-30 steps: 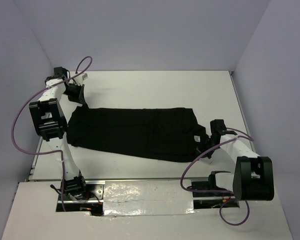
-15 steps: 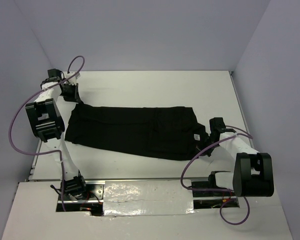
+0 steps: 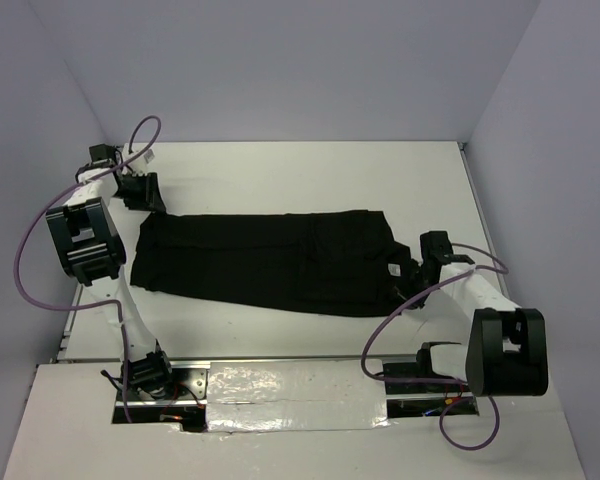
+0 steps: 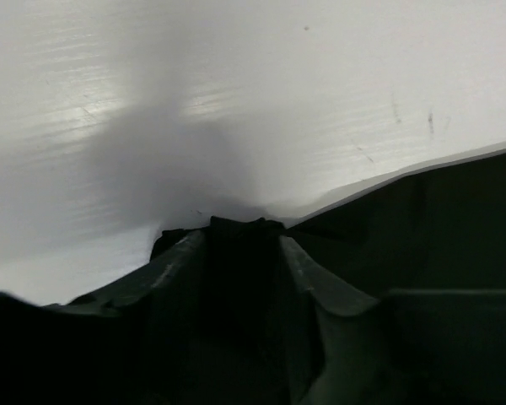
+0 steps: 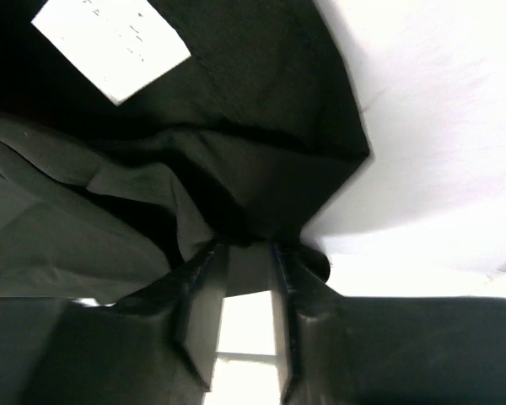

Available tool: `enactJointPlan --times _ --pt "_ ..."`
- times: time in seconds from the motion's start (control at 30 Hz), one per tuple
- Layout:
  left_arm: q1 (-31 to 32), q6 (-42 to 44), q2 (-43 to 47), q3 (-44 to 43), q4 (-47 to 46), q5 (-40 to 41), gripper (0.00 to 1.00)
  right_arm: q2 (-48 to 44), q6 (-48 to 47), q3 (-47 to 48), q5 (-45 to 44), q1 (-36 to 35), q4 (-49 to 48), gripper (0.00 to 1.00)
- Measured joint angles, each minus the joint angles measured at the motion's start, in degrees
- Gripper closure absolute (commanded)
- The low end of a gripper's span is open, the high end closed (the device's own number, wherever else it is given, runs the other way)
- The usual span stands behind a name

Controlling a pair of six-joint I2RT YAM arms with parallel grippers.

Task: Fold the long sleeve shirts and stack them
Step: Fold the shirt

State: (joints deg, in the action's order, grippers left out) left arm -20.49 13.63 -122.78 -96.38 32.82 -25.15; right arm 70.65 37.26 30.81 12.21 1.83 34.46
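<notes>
Black cloth lies long across the white tabletop (image 3: 310,175): the long sleeve shirt (image 3: 270,262) is spread flat, running from the left tool (image 4: 240,239) at its far-left corner to the right tool (image 5: 249,251) at its right end. Its small white tag (image 3: 390,273) shows near that right end.

Compared with a second ago, both tools have loosened. The left one, then clamped on the corner, now has its jaws partly apart, with the dark corner of the shirt lying loose in the gap at the tips. The right one has also parted: bare tabletop shows between its fingers, and a bunched fold of shirt sits just at their tips. The left elbow block has swung further out to the left, and the corner that was held up now lies down on the tabletop. The right arm has barely shifted.

The left arm rises from its base, elbows out past the tabletop's left edge, and bends its wrist inward, low over the corner. The right arm reaches from its elbow at the near right, inward and low to the shirt's end.
</notes>
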Motion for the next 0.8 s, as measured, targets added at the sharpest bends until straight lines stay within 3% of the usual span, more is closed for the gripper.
enactJointPlan --times 0.03,0.07,0.1,0.13,0.17,0.33,0.37,0.4,0.57,0.7,0.8 --pt "0.00 -0.07 0.00 -0.61 1.27 -0.31 0.40 -0.42 -0.33 0.37 -1.14 0.00 0.31 0.60" --pt "0.00 -0.11 0.00 -1.42 2.56 -0.59 0.27 -0.90 -0.68 0.74 -2.25 0.02 0.79 0.59" --pt "0.02 0.17 0.02 -2.12 3.30 -0.81 0.25 -1.57 -0.90 1.07 -3.28 0.02 1.27 0.58" --pt "0.00 0.04 0.17 -2.82 3.98 -1.05 0.12 -2.43 -0.92 1.33 -4.24 0.02 1.86 0.57" --pt "-0.09 0.15 0.46 -3.26 4.37 -1.14 0.08 -3.23 -0.92 1.51 -4.96 0.02 2.43 0.56" --pt "-0.39 1.01 2.14 -3.37 4.87 -0.52 0.06 -6.58 -0.07 1.42 -5.79 0.02 4.68 0.55" --pt "-0.39 1.27 2.23 -3.37 4.90 -0.17 0.09 -6.97 0.44 1.25 -5.79 0.02 4.72 0.54" --pt "-0.39 1.49 2.21 -3.28 4.85 0.33 0.11 -7.13 0.81 0.98 -5.79 0.02 4.66 0.46" --pt "-0.37 3.63 2.19 0.15 4.07 2.82 0.37 -3.96 1.99 -0.42 -4.81 0.02 3.65 0.49" --pt "-0.37 5.57 2.16 3.41 4.33 3.21 0.60 3.41 1.84 2.14 -1.88 0.07 2.23 0.88" --pt "-0.39 7.08 2.27 6.71 3.52 3.87 0.72 8.11 1.73 4.83 -0.44 0.07 1.49 0.94"
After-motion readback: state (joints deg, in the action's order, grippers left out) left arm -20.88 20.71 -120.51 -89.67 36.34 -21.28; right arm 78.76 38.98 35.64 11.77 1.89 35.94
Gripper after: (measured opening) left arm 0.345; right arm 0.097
